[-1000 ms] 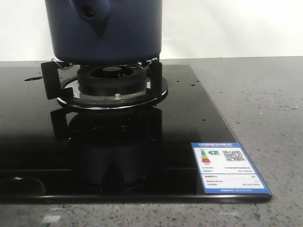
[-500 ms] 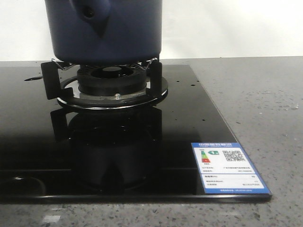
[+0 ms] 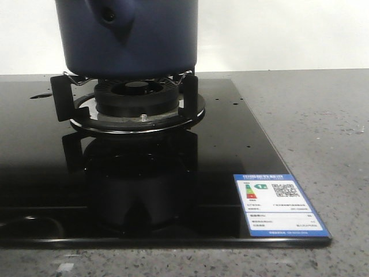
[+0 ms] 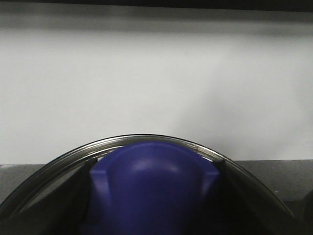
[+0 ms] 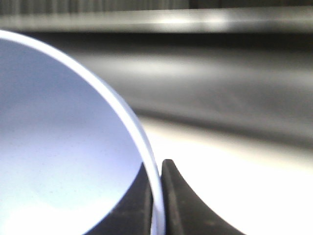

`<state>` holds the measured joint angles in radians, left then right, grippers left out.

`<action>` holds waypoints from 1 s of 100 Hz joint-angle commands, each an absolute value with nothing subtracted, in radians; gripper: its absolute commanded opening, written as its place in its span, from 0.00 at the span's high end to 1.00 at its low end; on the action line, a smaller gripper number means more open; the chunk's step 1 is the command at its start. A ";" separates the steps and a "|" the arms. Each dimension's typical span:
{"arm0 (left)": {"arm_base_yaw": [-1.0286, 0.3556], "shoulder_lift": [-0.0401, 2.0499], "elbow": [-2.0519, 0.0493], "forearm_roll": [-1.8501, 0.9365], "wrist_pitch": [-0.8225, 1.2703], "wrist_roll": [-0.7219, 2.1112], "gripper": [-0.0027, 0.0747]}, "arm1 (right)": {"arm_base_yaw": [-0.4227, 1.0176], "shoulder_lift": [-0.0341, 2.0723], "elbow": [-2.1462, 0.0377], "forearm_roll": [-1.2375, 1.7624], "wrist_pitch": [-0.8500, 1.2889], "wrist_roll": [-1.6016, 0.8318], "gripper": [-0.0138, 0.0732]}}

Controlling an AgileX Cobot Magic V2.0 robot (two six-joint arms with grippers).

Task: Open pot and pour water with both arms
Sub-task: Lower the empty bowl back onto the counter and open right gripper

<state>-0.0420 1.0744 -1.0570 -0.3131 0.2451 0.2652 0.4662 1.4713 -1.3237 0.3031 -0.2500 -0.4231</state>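
Where the burner (image 3: 137, 104) stands, the pot (image 3: 130, 37) on its supports (image 3: 61, 98)

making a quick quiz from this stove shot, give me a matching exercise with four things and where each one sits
Things:
1. pot
2. energy label sticker
3. burner
4. grey speckled counter

Places:
A. near right corner of the black glass hob
B. on the metal supports above the burner
C. to the right of the hob
D. directly under the pot

Pairs: 1-B, 2-A, 3-D, 4-C
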 commanded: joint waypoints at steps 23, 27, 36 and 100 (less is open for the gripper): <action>-0.234 1.058 -1.098 -0.331 0.055 0.264 0.45 | 0.105 1.337 -1.515 0.385 0.633 -0.379 0.89; -0.259 1.058 -1.098 -0.331 0.049 0.264 0.45 | 0.057 1.341 -1.515 0.384 0.745 -0.361 0.89; -0.308 1.058 -1.098 -0.327 0.029 0.264 0.45 | -0.024 1.367 -1.513 0.356 0.960 -0.326 0.89; -0.392 1.089 -1.098 -0.316 0.012 0.264 0.45 | -0.083 1.612 -1.503 0.272 1.118 -0.317 0.89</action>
